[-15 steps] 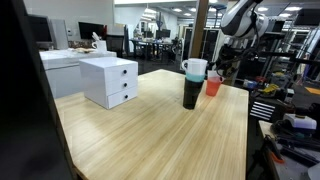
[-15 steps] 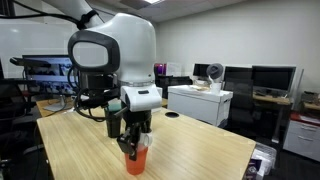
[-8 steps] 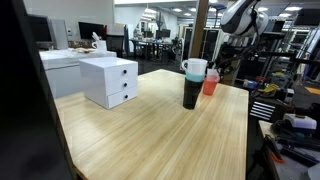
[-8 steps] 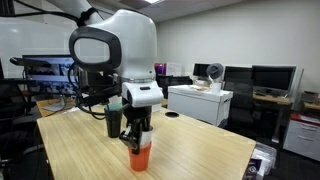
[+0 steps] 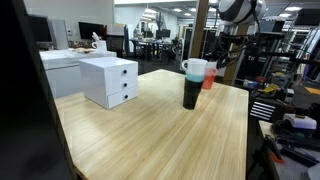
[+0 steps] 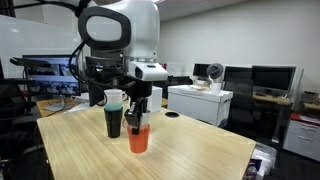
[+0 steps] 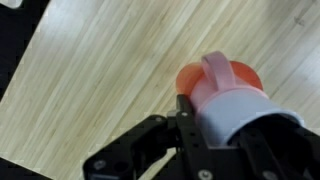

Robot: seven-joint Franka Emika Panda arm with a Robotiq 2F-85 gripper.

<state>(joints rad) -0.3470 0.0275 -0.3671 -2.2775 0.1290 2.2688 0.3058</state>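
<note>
Two stacks of cups stand near the far end of the wooden table [image 5: 150, 130]. Farthest left in an exterior view is a white drawer unit [image 5: 110, 80], at about nine o'clock from them and well apart. Next comes a black tumbler [image 5: 192, 90] with a teal cup and a white mug stacked on top, upright on the wood. Just beside it, at roughly two o'clock, is the orange cup [image 5: 209, 82], also upright, with the gripper [image 5: 213, 68] lifting it from twelve o'clock. The jaws are clenched on the cup's upper part, grasping it. From the opposite side, the tumbler sits at nine o'clock of the cup, whose base seems just clear of the wood. The wrist view shows the cup held over bare planks.
</note>
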